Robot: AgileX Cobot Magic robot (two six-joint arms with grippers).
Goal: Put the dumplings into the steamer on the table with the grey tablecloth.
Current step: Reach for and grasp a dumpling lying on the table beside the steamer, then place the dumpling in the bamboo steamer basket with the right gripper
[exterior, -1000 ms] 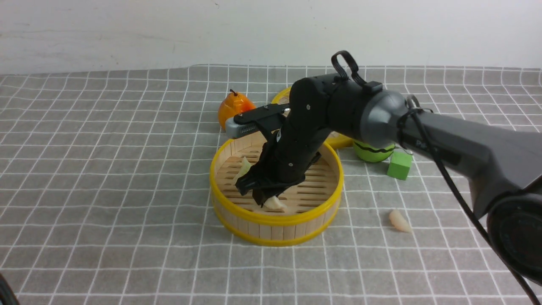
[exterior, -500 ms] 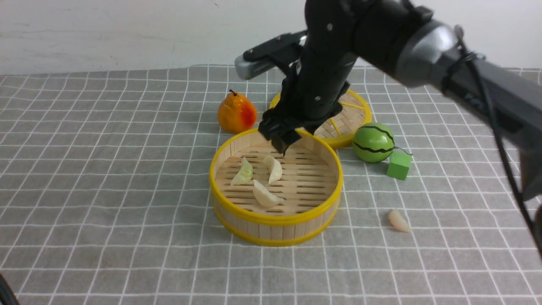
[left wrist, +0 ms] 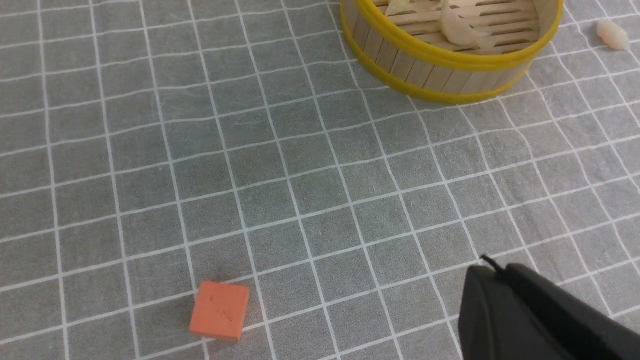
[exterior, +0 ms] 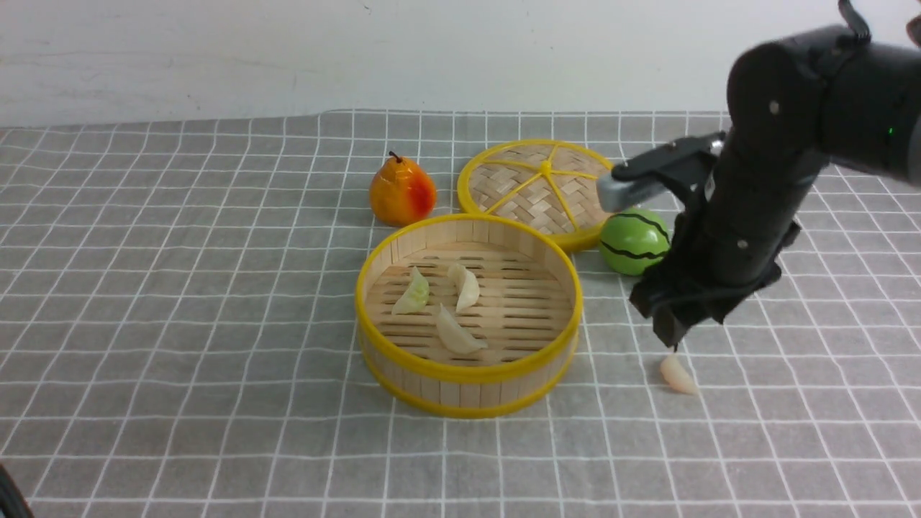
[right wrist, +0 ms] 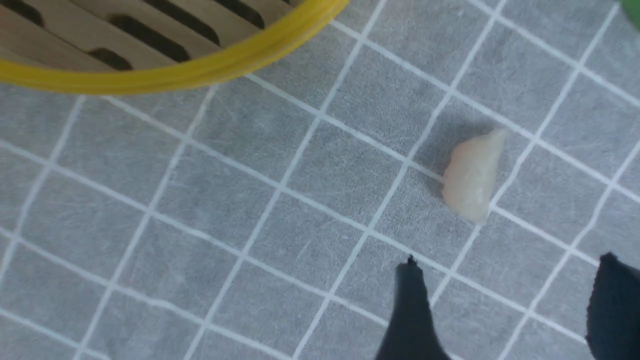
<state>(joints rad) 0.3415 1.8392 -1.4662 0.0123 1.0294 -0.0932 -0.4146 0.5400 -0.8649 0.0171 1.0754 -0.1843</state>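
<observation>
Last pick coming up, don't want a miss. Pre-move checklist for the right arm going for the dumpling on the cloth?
1. Right gripper open: ok, fingers apart.
2. Small cream crescent dumpling lying free on grey white-gridded tablecloth: ok, nothing touches it.
3. Dumpling between the fingers: not ok, it lies ahead of them in the right wrist view.
4. Space in round yellow-rimmed bamboo steamer: ok, three dumplings inside, bare slats beside them.
5. Arm clear of green striped ball: cannot tell, they overlap in the front view.
</observation>
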